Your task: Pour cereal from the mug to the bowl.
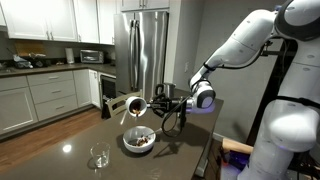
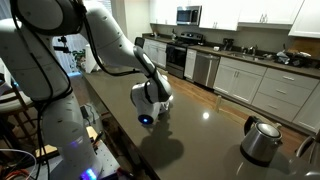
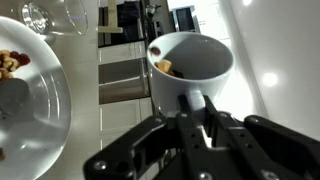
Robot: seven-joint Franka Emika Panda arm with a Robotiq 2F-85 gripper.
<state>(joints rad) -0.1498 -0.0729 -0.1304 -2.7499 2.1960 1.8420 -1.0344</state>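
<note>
One black gripper's (image 3: 197,108) jaws pinch one tilted small white ceramic mug (image 3: 190,62) above one wide white bowl (image 1: 139,140), clear of the desk's (image 1: 60,135) edges.

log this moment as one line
phase: pour | gripper: shut on mug | mug: tilted above bowl | cereal: some in mug

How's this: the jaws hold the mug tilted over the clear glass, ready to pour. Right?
Not quite. The jaws hold the mug tilted over the bowl, not the clear glass, which stands off to one side. An exterior view shows it.
</note>
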